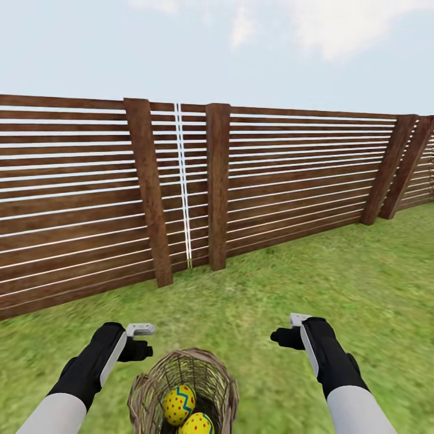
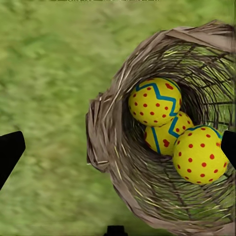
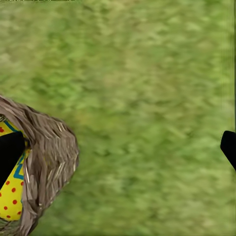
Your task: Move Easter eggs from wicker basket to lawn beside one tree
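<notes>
Basket [image 1: 184,392] stands on the lawn [image 1: 337,283] directly in front of the robot, between the two arms, low in the head view. Brown-grey woven twigs, weave see-through, mouth open upward.

Left wrist view looks straight down into it: three eggs [image 2: 169,130] inside, yellow with red dots; upper one [image 2: 154,102] carries a blue zigzag band, a second [image 2: 166,135] wedged beneath it, third [image 2: 200,154] lying against the wall. The second touching both others. Head view shows two of them.

Left hand [image 1: 140,340] hovers just beside the basket rim, fingers spread wide, holding nothing. Right hand [image 1: 288,330] hovers over bare grass, a little further from the basket, also spread wide and empty.

Behind: brown slatted fence [image 1: 271,175] across the whole width, thick posts; pale sky above
</notes>
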Motion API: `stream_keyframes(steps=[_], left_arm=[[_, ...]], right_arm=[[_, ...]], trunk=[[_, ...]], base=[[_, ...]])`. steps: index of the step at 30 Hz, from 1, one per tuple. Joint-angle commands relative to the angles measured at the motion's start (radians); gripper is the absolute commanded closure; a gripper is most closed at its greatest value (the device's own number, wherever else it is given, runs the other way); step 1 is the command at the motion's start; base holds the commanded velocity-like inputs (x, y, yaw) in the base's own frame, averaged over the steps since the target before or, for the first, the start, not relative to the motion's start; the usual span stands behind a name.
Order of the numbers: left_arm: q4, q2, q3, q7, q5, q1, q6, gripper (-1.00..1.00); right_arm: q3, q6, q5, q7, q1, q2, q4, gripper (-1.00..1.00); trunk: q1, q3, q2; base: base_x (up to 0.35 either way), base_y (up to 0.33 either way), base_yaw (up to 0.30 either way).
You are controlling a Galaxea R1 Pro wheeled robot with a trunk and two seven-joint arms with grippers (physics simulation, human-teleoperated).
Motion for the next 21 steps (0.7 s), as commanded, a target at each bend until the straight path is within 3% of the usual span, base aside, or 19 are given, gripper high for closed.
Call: stream_keyframes(steps=[1,7,21], left_arm=[[-0.001,0.001,-0.003,0.004,0.008,0.0,0.004,-1.0],[-0.001,0.0,-0.002,0.004,0.011,0.0,0.004,-1.0],[-0.001,0.005,0.003,0.004,0.008,0.0,-0.012,-1.0]], right_arm=[[-0.004,0.004,0.011,0.009,-0.001,0.001,-0.001,-1.0],[-0.003,0.004,0.013,0.008,-0.001,0.002,-0.001,-1.0],[-0.002,0.002,0.013,0.008,-0.001,0.002,-0.001,-1.0]], trunk=[[0.004,-0.003,-0.008],[0.027,-0.017,-0.05],[0.081,-0.06,-0.148]], base=[[0.0,0.0,-0.201],[0.0,0.0,-0.172],[0.0,0.0,-0.007]])
